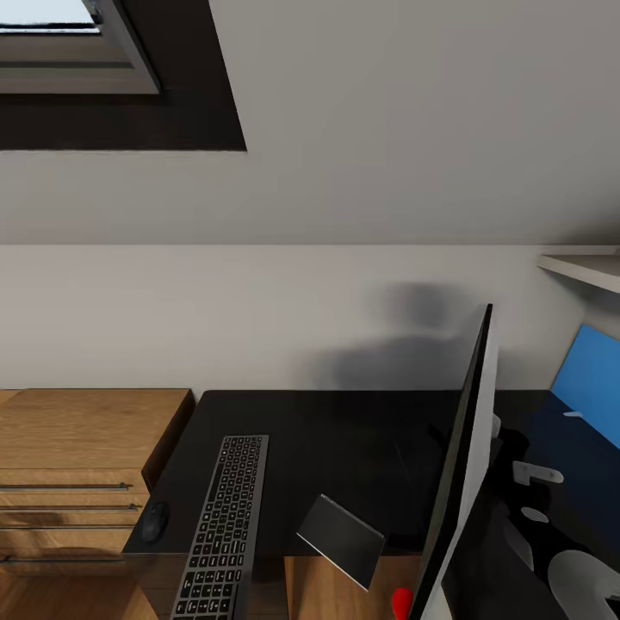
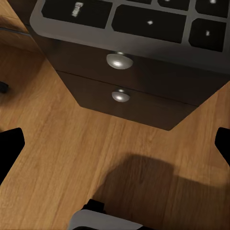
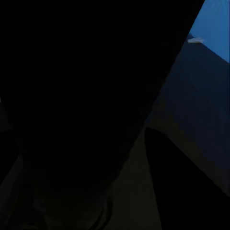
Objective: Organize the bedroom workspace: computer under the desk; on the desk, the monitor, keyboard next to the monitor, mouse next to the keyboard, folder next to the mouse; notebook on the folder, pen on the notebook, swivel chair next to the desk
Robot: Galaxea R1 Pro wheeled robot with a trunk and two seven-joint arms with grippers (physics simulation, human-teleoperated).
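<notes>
On the desk, I should set the monitor down upright beside the keyboard; my grip state is unclear.

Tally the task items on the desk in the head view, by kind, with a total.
keyboard: 1
mouse: 1
monitor: 1
notebook: 1, dark grey, tilted, overhanging the front edge of the desk
Total: 4

Pale wall, dark-framed window, light-wood chest, wooden floor.
</notes>
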